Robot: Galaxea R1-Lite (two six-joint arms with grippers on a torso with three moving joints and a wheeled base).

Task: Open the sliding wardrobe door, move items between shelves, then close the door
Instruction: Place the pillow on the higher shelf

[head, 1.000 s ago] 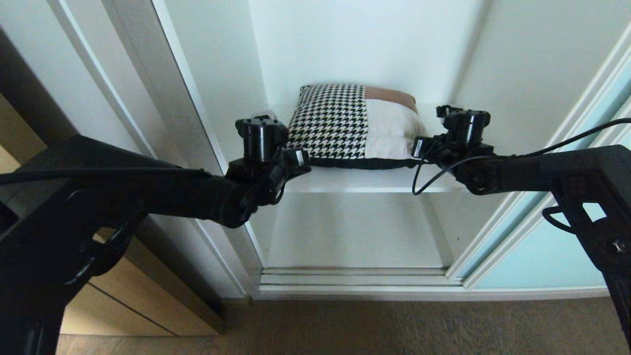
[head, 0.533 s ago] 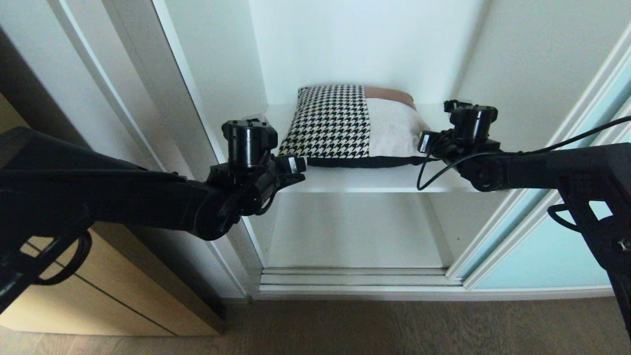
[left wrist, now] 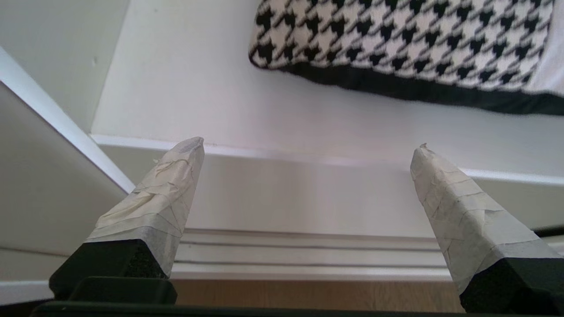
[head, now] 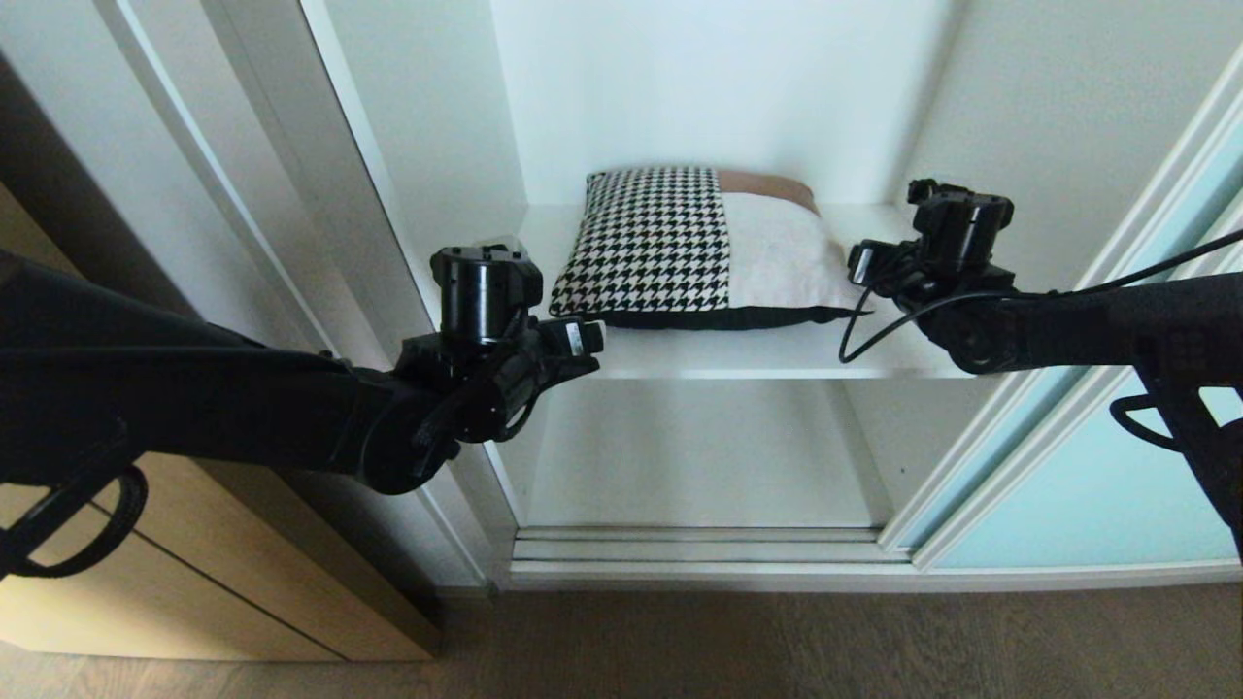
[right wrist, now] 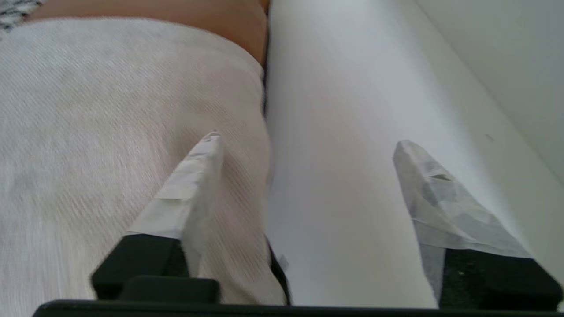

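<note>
Cushion: the patchwork cushion [head: 694, 248] is seen lying flat on the upper white shelf [head: 738, 351] inside the open wardrobe, its houndstooth patch toward the robot's left, its cream patch toward the right and a brown strip along the back edge. A dark rim is shown along its near edge.

Shelf: a bare strip of board is left in front of the cushion and on either side of it. White side walls close it in. A lower compartment [head: 694, 451] is seen beneath.

Left tool: the left tool [left wrist: 308, 152] is held with its taped fingers [left wrist: 174, 178] spread wide apart and nothing between them. It is placed in front of the shelf's front edge, off the cushion's near left corner, clear of the fabric.

Right tool: the right tool [right wrist: 304, 145] is seen with its taped fingers parted and nothing clamped between them. One finger [right wrist: 198, 171] is positioned over the cream patch at the cushion's right edge, the other over bare shelf. Whether the fabric is touched cannot be told.

Door: the frosted aqua sliding wardrobe door [head: 1078, 485] is seen pushed aside at the right, leaving the opening uncovered.

Surroundings: a light wooden cabinet front [head: 165, 602] is shown at the left, and a brown floor [head: 777, 646] below the door track.
</note>
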